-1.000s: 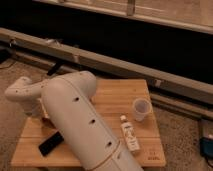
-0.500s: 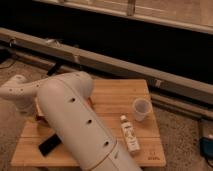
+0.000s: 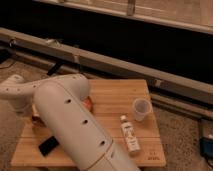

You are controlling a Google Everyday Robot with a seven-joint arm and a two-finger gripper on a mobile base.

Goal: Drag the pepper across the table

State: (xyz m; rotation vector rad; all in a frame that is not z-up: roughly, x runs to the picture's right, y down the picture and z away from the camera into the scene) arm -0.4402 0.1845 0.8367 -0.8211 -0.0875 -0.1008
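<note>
While the robot's thick white arm (image 3: pixel 75 125) lies across the near half of the table (image 3: pixel 112 95), its gripper (image 3: pixel 34 114) is down at the board's edge, well to the left of the clear cup (image 3: pixel 141 109) and half hidden by the arm's own links. Whether it is clamped on anything or hanging loose, I cannot tell. Right under it shows a small dark reddish-brown patch that I take for the pepper (image 3: pixel 36 121). Between that spot and the cup, a sliver of the orange bowl (image 3: pixel 88 103) peeks from behind the arm. A small bottle (image 3: pixel 130 136) lies just beside the cup on its near side, and a black slab (image 3: pixel 48 145) sits well left of it. To my eye the drag itself is the step in hand. The next move calls for steady downward contact on the pepper and a low, level sweep to the left, away from the cup, passing clear of the bowl.
</note>
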